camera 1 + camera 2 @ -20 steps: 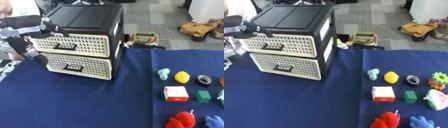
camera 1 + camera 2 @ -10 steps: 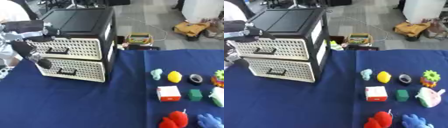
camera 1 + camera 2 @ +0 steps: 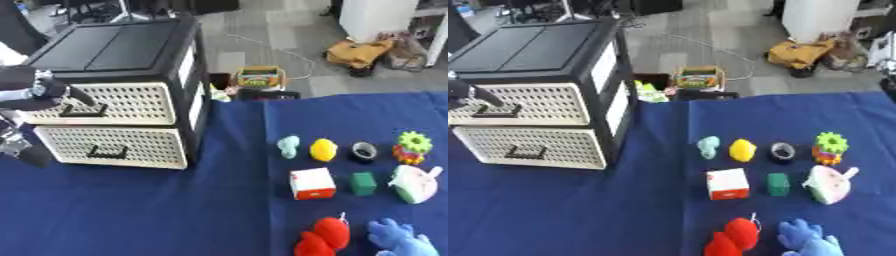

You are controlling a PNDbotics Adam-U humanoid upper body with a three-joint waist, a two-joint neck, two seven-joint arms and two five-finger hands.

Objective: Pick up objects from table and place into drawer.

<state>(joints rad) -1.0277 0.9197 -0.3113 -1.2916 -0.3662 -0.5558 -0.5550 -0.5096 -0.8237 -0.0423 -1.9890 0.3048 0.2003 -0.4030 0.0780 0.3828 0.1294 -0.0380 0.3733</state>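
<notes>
Our left hand (image 3: 44, 92) stays at the top drawer's handle (image 3: 83, 111), but we cannot tell if it grips it. Both drawers are shut like before. The toys, like the yellow one (image 3: 323, 149), have not moved on the blue cloth (image 3: 175, 210).

Grey floor (image 3: 262, 30) with a cable (image 3: 271, 47), beyond the blue-clothed table (image 3: 131, 210).
</notes>
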